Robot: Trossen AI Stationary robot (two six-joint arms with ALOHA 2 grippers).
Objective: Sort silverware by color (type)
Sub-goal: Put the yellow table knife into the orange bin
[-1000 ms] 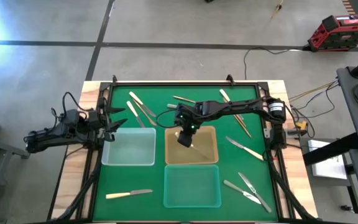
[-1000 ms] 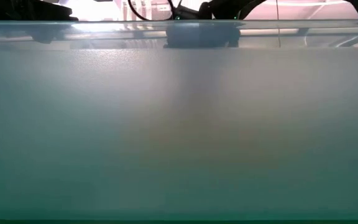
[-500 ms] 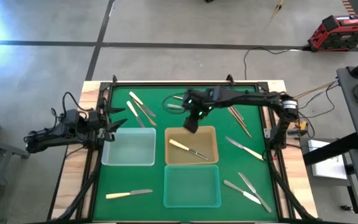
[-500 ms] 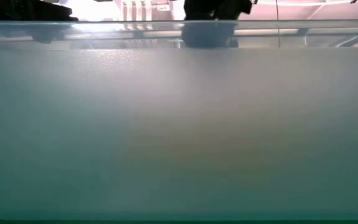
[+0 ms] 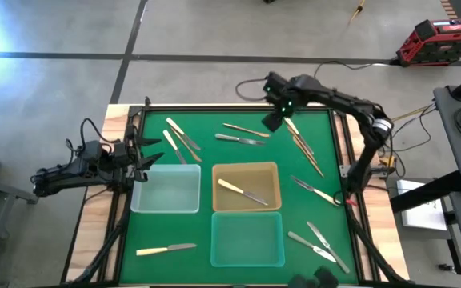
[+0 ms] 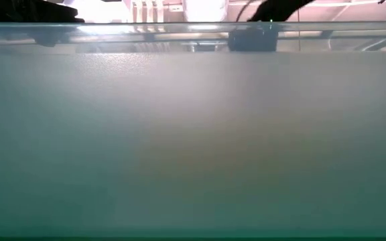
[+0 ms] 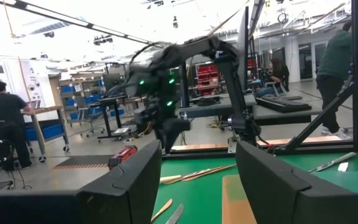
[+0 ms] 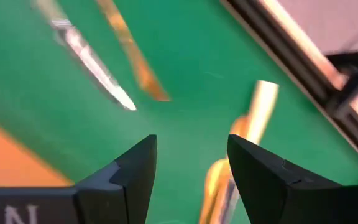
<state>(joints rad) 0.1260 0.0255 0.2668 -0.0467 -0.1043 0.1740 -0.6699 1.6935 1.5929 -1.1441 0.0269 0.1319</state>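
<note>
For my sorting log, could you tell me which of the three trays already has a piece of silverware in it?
The amber tray does: a cream-handled knife lies inside. The clear tray left of it and the greenish tray below it hold none.

We see slim silverware (image 5: 245,192) scattered flat on the green worktop (image 5: 206,152): a cream-handled knife lies diagonally in the amber tray (image 5: 246,186), gold pieces (image 5: 304,148) lie near the far right, silver ones (image 5: 318,240) at the near right, another cream-handled knife (image 5: 166,250) at the near left.

One knife (image 5: 242,192) lay in the middle tray (image 5: 272,174), another tray (image 5: 166,190) sat left of it, a third (image 5: 247,239) in front, with cutlery scattered around on the counter (image 5: 206,156).
</note>
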